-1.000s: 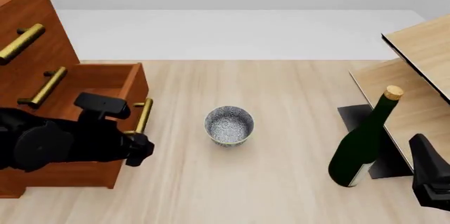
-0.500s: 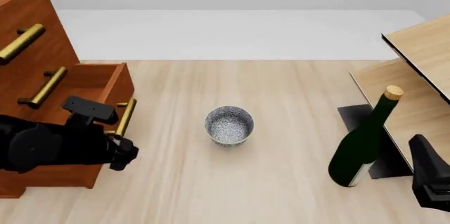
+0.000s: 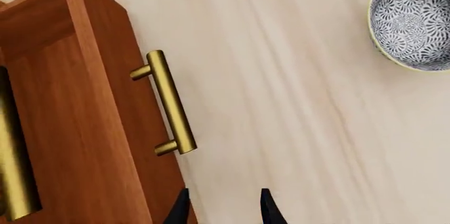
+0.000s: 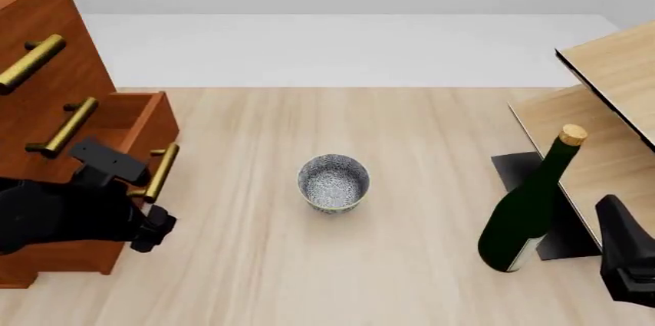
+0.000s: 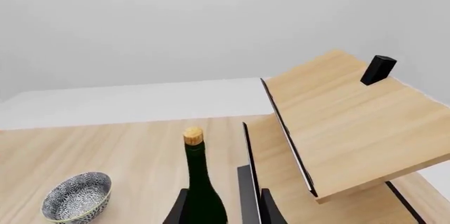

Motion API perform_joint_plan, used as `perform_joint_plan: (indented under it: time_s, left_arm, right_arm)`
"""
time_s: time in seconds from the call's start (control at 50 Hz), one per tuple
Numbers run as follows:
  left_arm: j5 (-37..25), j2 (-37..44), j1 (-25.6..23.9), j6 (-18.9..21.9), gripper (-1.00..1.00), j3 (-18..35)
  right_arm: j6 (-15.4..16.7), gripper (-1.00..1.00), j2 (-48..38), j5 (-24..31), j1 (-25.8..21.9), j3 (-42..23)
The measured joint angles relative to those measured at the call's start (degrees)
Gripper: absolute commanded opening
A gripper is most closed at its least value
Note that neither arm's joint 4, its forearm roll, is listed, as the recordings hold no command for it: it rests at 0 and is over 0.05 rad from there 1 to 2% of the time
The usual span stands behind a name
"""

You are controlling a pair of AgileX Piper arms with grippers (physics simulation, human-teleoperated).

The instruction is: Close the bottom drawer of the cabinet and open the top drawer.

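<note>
The reddish-brown cabinet (image 4: 41,27) stands at the table's left. Its top drawer (image 4: 31,63) looks pushed in, brass handle showing. The bottom drawer (image 4: 138,115) sticks out a short way, with its brass handle (image 4: 161,172) facing the table. My left gripper (image 4: 153,232) is low in front of that drawer. In the left wrist view the left gripper (image 3: 221,211) is open, one fingertip (image 3: 179,209) against the drawer front (image 3: 91,145) just past the handle (image 3: 168,103). My right gripper (image 4: 624,265) rests at the lower right, open and holding nothing (image 5: 221,208).
A patterned bowl (image 4: 333,182) sits mid-table and shows in both wrist views (image 3: 414,23) (image 5: 76,196). A dark green corked bottle (image 4: 527,211) stands just ahead of the right gripper. Behind the bottle leans a pale wood shelf unit (image 4: 603,111).
The bottom drawer has slid left into the cabinet by a good part of its length. My left gripper moved left with it. The right arm is unchanged.
</note>
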State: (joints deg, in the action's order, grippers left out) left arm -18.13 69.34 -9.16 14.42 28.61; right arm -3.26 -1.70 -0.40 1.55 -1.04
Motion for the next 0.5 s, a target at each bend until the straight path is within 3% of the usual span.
perform_joint_plan:
  time_s: [0.5]
  left_arm:
    - [2.61, -3.93, 9.66, 14.18, 1.00, -5.18]
  right_arm:
    - [-0.62, 1.00, 0.53, 0.55, 0.25, -0.51]
